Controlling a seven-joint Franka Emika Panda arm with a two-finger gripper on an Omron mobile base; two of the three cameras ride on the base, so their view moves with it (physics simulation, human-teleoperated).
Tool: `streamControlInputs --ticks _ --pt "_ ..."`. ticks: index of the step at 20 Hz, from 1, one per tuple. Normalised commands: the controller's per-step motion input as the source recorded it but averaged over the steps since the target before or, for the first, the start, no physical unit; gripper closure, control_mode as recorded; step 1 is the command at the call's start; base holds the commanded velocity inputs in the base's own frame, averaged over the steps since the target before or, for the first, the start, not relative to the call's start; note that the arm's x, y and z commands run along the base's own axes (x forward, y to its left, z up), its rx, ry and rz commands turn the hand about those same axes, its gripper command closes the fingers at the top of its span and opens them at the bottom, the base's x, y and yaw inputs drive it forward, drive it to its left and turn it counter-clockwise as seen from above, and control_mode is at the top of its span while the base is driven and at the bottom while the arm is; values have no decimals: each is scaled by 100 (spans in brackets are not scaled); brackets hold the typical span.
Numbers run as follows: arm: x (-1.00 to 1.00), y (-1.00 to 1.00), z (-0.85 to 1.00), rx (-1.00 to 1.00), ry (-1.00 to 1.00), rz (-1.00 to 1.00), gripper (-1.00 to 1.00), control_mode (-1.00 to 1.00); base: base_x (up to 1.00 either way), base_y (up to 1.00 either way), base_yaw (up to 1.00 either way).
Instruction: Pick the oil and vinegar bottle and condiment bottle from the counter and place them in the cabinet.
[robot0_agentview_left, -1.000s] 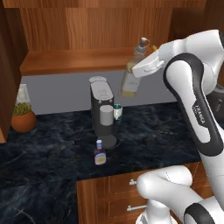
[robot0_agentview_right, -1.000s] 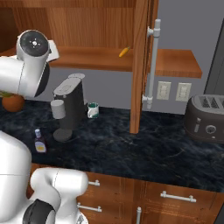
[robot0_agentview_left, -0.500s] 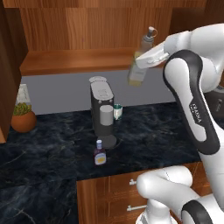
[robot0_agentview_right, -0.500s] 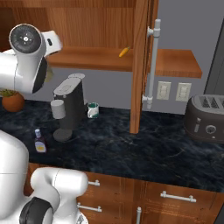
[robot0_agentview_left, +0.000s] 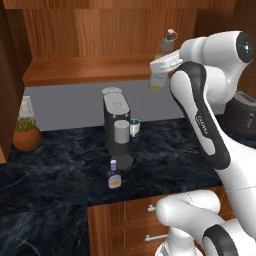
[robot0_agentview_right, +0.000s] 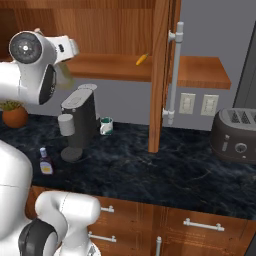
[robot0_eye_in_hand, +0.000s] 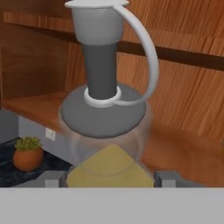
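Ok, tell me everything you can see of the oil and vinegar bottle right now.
The oil and vinegar bottle is clear glass, part full of pale yellow liquid, with a dark narrow neck, a grey pourer top and a thin curved handle loop. It hangs tilted in the gripper, whose fingers clamp its body, off the counter at the level of the cabinet shelf's front edge.

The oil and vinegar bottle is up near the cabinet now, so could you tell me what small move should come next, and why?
Probably carry it forward over the shelf, then lower it. The gripper holds the oil and vinegar bottle tilted in the air at the front edge of the cabinet shelf, not yet resting on it. The condiment bottle waits on the counter.
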Motion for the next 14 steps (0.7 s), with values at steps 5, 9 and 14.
streamControlInputs --ticks 5,9,14 --pt "44 -28 6 0 -2 -13 100 -100 0 0 0" --pt "37 -21 9 0 -3 -15 100 -100 0 0 0" --pt "45 -17 6 2 -3 -13 100 -100 0 0 0"
